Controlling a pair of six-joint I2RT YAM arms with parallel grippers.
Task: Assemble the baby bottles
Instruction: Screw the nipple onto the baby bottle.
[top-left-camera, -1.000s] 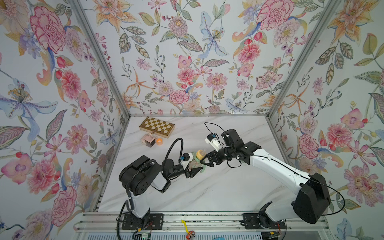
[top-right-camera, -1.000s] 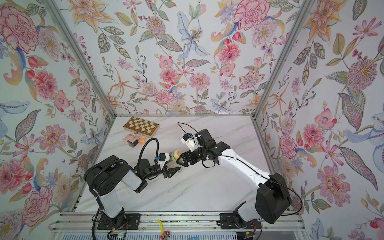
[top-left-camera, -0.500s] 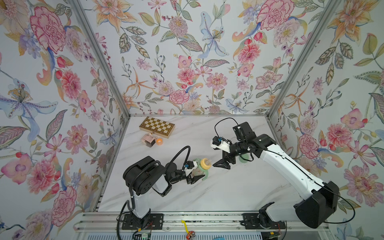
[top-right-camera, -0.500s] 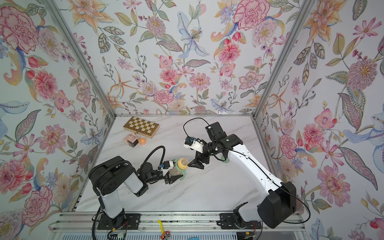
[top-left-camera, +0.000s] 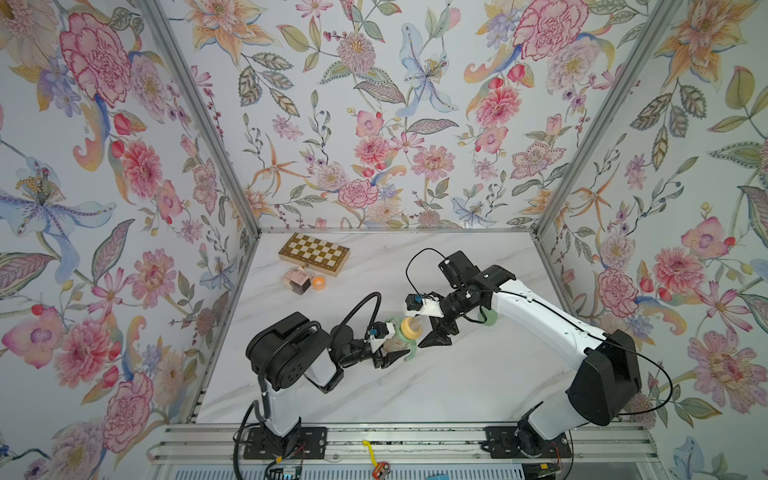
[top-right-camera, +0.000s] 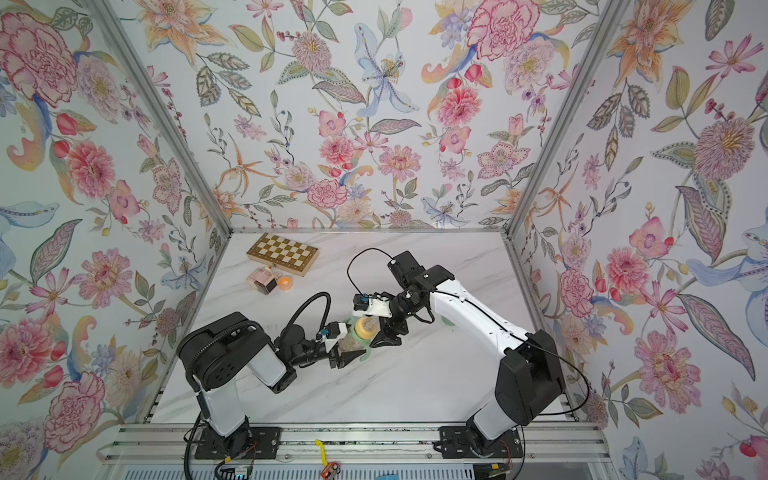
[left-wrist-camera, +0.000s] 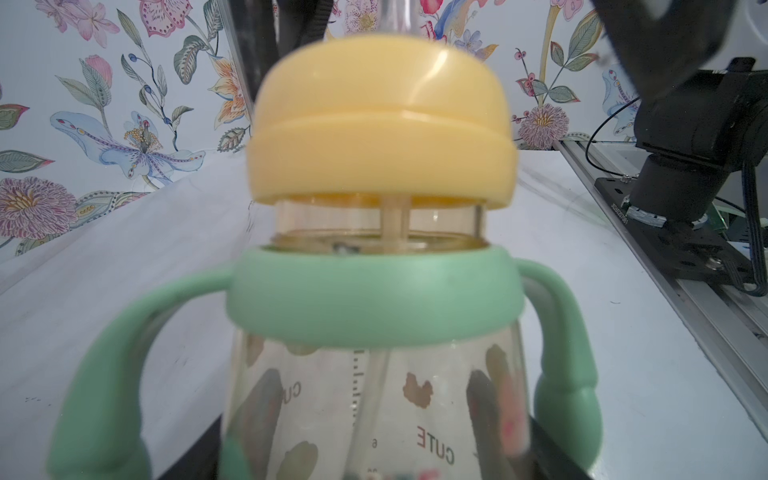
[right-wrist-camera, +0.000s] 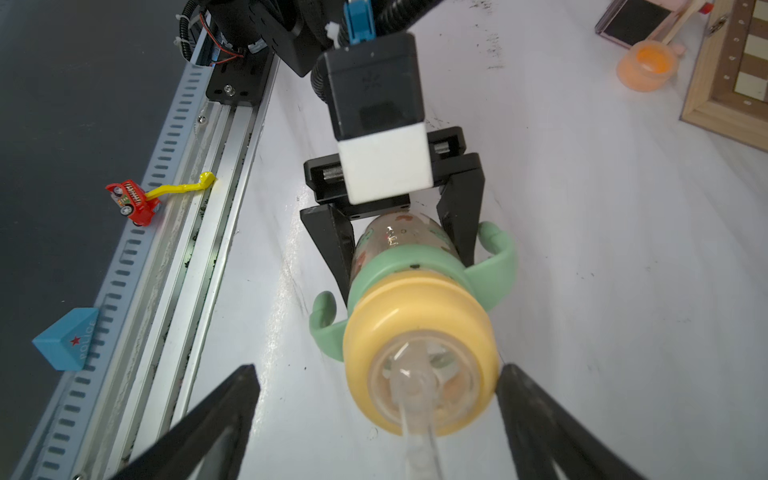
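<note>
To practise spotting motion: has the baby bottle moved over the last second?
Yes. The baby bottle has shifted away from the chessboard, toward the front rail.

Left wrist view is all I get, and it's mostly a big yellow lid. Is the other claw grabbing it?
Observer: No. The right gripper is open, with its jaws on either side of the yellow collar, not clamped on it.
Operator: So what's holding the bottle?
Observer: The left gripper, shut on the bottle body.
Operator: Is there a cap somewhere?
Observer: What looks like the pale green cap lies on the table, partly hidden under the right arm.
</note>
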